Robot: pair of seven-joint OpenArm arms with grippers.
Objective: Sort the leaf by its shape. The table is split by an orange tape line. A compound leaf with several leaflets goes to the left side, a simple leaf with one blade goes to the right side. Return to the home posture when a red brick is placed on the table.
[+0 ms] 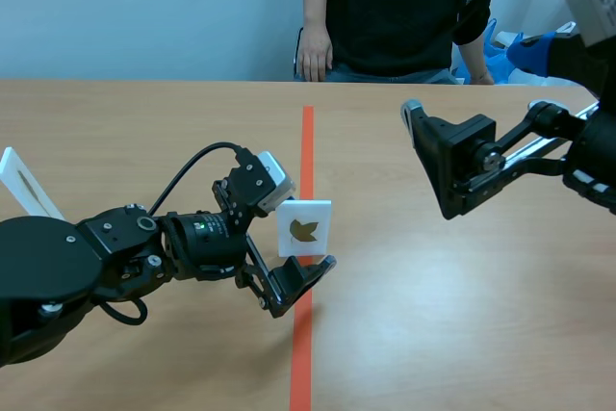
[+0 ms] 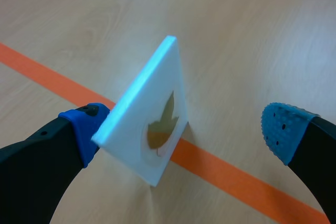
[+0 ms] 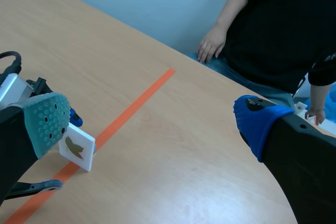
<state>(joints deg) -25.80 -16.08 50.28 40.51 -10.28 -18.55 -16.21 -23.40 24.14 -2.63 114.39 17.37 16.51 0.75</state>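
Cards in view: 2. One white leaf card stands tilted on the single orange tape line, showing one brown leaf. It sits between the spread fingers of the left gripper, touching one blue pad, with the other pad apart. The second card is at the far left. Right gripper: raised, fingers wide, holding nothing. One person sits opposite.

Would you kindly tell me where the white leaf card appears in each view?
Scene view: leaf card standing at the orange tape line, mid-table.
Left wrist view: leaf card between the left hand's fingers, by one blue pad.
Right wrist view: leaf card ahead of the right hand.
Shared landmark: the orange tape line.
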